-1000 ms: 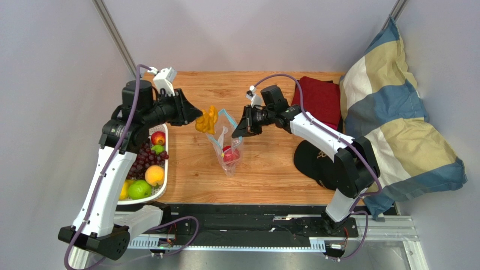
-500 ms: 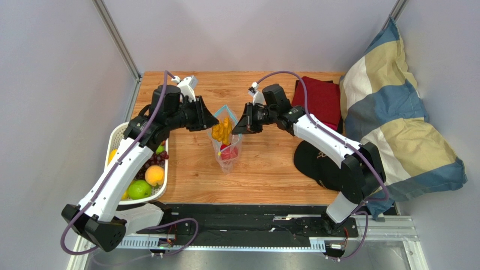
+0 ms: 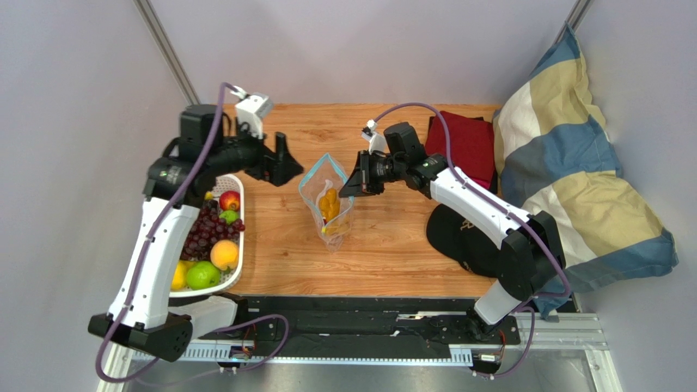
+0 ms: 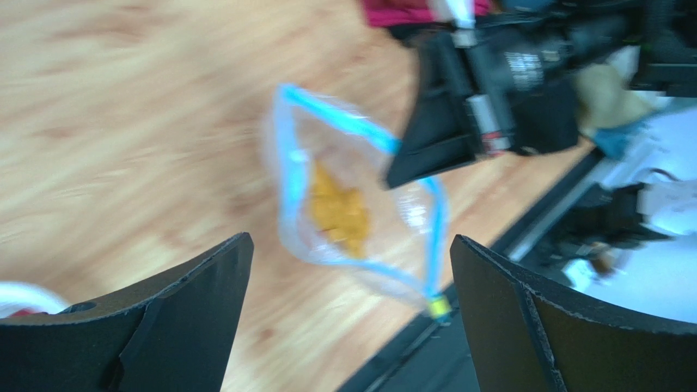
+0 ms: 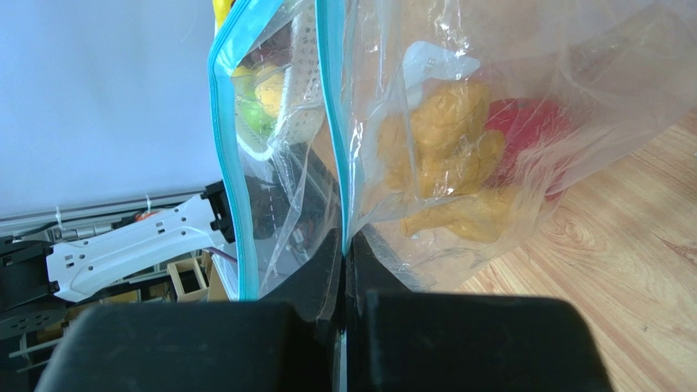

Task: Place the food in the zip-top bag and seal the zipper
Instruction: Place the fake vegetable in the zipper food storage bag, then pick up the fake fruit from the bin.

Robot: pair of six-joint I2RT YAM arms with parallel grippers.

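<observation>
Left gripper [image 3: 288,169] backed off to 10 o'clock of zip-top bag [image 3: 315,192], jaws spread, empty | orange cluster [image 3: 329,206] now inside bag, mid-table [image 3: 393,253], well apart from every edge | right gripper [image 3: 350,186] clenched on zipper [image 5: 330,98], mouth's 3 o'clock side | basket [image 3: 231,280] at 8 o'clock, cap [image 3: 458,237] 4 o'clock, red cloth [image 3: 466,143] 2 o'clock
</observation>
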